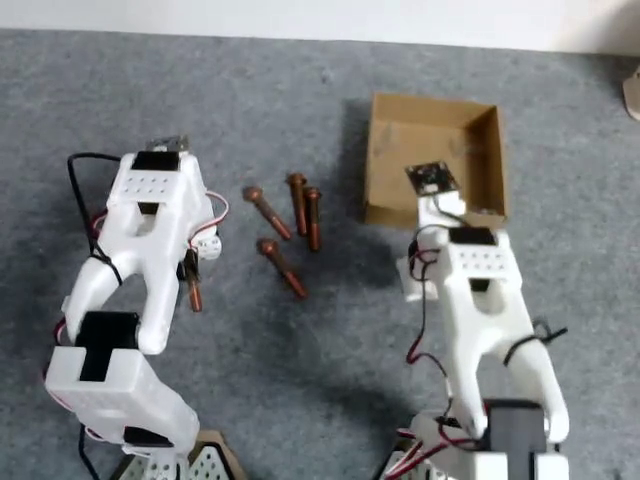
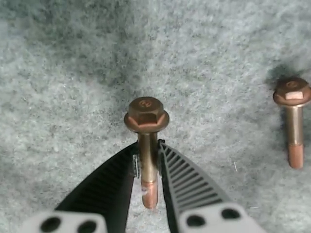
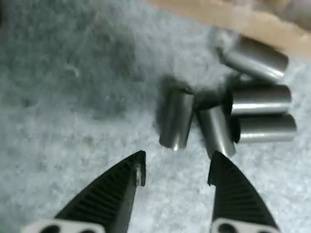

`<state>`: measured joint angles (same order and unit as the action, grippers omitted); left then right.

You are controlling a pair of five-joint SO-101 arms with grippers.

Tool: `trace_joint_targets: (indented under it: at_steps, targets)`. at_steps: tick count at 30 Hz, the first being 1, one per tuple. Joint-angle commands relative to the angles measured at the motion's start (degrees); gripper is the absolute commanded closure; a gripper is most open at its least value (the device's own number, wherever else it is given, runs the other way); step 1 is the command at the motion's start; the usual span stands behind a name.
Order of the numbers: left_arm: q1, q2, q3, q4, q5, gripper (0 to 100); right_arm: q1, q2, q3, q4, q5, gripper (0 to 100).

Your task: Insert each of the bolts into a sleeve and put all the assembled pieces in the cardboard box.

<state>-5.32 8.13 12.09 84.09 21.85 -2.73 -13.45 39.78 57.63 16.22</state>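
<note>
Grey fuzzy mat [image 1: 300,370] covers the whole work surface, mottled lighter and darker, nap visible up close in the wrist views. Plain white strip [image 1: 300,15] runs along the mat's far edge, across the top of the high view. Small tan object [image 1: 632,92] sits cut off at the right edge, can't tell what it is; tan board corner [image 1: 225,458] pokes in at the bottom edge, left of centre.

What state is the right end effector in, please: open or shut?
Open: the right end effector has its fingers apart, nothing between them; the sleeves lie just beyond.
</note>
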Motion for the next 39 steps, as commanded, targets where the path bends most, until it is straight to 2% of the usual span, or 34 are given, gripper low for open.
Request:
trace_joint_targets:
  at_steps: [1,19,29,31,33,37,39]
  targets:
    - [0.31,-3.21,-0.13,-0.62,-0.35,100,-0.66,2.07,-5.14,-0.66,1.58,79.8]
    - [0.31,-3.21,-0.13,-0.62,-0.35,100,-1.19,23.08,-19.12,-0.75,1.67,79.8]
    - [0.31,-3.21,-0.04,-0.62,-0.35,100,-4.35,29.41,-20.09,-0.75,1.58,80.3]
    - [0.31,-3.21,-0.04,-0.44,-0.35,100,-4.26,29.49,-20.09,-0.75,1.58,85.9]
    - [0.31,-3.21,-0.04,-0.35,-0.35,100,-4.26,29.49,-20.09,-0.66,1.58,99.1]
    - [0.48,-3.56,-0.04,-0.35,-0.35,100,-4.18,29.32,-19.91,-0.04,1.76,99.8]
    - [0.48,-3.65,-0.04,-0.26,-0.35,100,-3.91,29.32,-20.18,3.56,1.76,99.2]
